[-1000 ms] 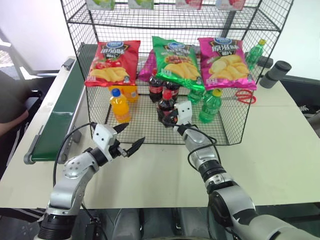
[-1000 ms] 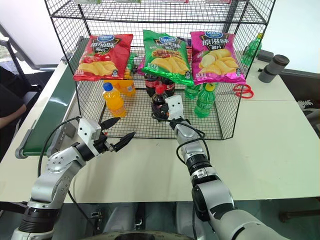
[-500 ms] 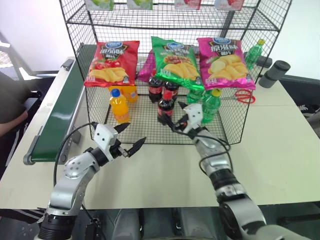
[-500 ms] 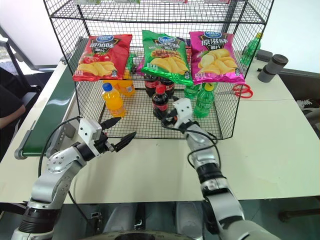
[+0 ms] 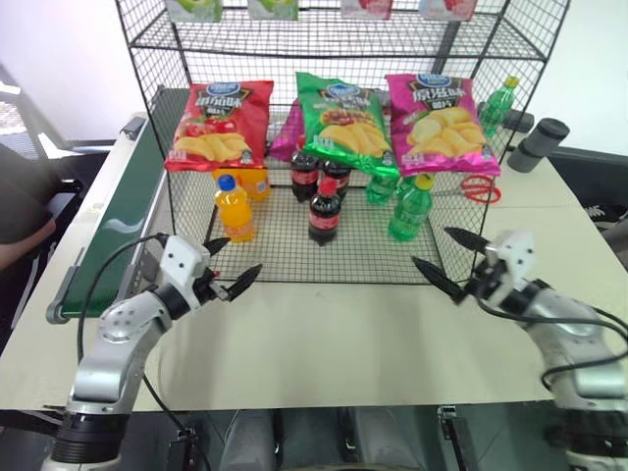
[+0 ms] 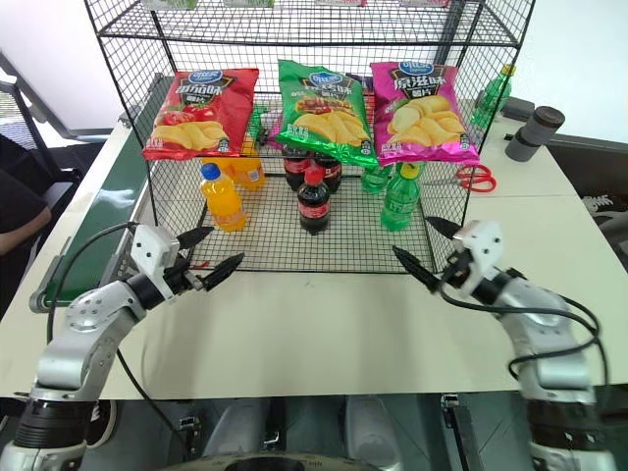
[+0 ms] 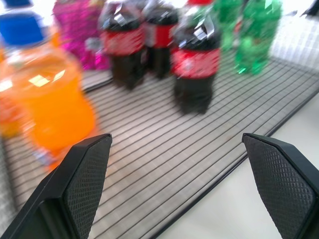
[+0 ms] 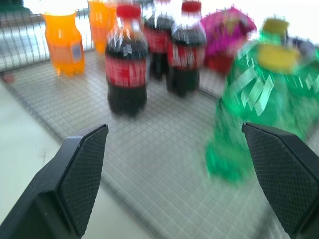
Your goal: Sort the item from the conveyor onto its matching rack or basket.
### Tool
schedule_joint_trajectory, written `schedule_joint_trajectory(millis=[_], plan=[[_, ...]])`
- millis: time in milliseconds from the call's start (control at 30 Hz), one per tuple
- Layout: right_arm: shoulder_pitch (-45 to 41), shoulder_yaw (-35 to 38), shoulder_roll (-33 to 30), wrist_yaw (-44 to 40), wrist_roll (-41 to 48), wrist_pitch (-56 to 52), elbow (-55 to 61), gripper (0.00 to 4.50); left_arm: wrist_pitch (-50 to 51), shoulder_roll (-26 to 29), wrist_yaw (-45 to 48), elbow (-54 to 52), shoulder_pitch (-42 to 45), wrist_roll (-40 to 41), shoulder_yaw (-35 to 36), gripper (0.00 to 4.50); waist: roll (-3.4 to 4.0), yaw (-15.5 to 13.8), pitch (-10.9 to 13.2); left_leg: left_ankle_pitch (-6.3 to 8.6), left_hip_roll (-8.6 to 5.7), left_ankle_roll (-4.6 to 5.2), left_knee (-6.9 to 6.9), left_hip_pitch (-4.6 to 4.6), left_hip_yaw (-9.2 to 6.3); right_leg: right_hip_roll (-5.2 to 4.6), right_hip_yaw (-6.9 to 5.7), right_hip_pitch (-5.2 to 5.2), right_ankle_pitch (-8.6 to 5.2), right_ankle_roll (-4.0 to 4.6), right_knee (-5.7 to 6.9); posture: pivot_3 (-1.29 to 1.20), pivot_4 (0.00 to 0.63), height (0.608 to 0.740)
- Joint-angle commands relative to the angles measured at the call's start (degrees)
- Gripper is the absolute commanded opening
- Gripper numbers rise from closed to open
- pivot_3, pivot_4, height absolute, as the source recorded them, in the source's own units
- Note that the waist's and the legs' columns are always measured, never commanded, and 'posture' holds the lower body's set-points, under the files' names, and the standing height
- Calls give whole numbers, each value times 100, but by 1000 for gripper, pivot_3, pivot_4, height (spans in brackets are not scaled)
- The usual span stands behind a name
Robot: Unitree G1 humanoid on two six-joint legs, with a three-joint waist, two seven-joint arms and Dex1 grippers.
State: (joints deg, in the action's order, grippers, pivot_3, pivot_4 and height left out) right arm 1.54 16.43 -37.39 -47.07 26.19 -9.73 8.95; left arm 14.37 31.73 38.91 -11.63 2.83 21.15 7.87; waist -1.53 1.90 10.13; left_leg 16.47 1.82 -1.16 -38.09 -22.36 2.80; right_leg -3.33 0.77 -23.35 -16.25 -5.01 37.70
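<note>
The cola bottle point(image 5: 325, 209) stands in the basket point(image 5: 446, 257), near its front edge. It looks smooth and slippery; grab its middle. Both grippers, left point(image 5: 232, 266) and right point(image 5: 449, 258), are wide open and empty.

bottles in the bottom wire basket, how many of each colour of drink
cola bottles, red caps: 3
orange-drink bottles: 3
green bottles, yellow caps: 3, the back ones partly hidden by the chip bags
total: 9
All stand on the grid floor of the basket. One more green bottle stands outside, behind the shelf unit, and is not counted.
</note>
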Motion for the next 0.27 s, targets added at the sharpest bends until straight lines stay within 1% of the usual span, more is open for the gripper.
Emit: schedule_joint_trajectory(millis=[33, 267], plan=[[55, 272, -131, -141, 276, -86, 344, 4485, -111, 93, 119, 33, 104, 114, 230, 4500, 0, 5, 0, 0, 0, 0, -1, 2, 0, 1, 0, 1, 0, 0, -1, 0, 150, 740], [-25, 330, -182, -166, 294, -142, 303, 4485, -85, 140, 301, 26, 37, 232, 337, 4500, 0, -21, 0, 0, 0, 0, -1, 0, 0, 3, 0, 2, 0, -1, -4, 0, 150, 740]])
